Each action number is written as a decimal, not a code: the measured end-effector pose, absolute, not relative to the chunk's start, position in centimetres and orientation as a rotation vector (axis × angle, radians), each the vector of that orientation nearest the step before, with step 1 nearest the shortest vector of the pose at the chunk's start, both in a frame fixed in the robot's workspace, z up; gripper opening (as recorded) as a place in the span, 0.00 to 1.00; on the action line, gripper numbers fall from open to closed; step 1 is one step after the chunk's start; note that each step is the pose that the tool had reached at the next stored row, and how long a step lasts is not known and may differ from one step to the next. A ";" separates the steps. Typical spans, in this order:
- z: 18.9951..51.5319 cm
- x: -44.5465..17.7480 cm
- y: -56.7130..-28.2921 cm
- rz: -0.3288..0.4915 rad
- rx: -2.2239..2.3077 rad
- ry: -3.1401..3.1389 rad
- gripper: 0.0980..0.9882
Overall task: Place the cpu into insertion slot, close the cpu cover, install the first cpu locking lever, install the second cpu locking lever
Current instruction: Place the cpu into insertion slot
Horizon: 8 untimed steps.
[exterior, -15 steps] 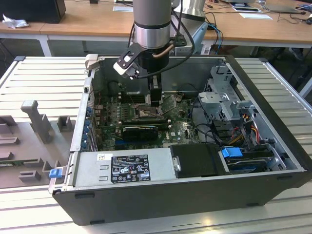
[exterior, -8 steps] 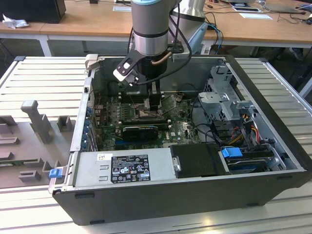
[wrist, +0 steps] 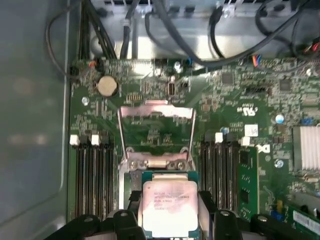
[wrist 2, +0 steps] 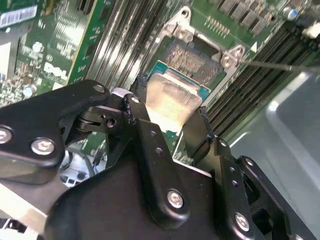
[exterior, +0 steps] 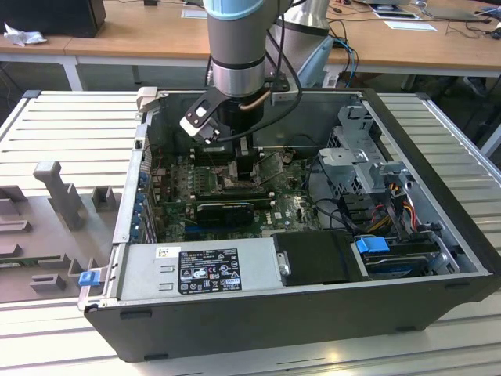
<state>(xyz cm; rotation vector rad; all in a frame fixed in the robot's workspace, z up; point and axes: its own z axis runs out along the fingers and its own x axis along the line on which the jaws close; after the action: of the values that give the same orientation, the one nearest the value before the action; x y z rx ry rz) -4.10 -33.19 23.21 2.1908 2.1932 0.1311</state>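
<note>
Two black fingers (wrist 2: 150,135) of the claw (wrist 2: 170,107) pinch the cpu (wrist 2: 172,100) by opposite edges, spread only to the chip's width, its silvery top bare between them. Just past the fingertips lies the insertion slot (wrist 2: 194,59), uncovered. Farther out, the cpu cover (wrist: 156,131) stands tilted open on its hinge above the green motherboard (wrist: 235,100).

The cpu (wrist 2: 170,100) sits between the jaws over the insertion slot (wrist 2: 192,60), near the opened cpu cover (wrist: 155,105).
</note>
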 end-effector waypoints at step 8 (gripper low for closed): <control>21.3 -4.8 -32.7 0.133 2.171 2.215 0.48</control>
<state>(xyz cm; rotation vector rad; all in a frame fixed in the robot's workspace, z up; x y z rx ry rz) -4.78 -32.70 21.29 2.1714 2.2146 0.1332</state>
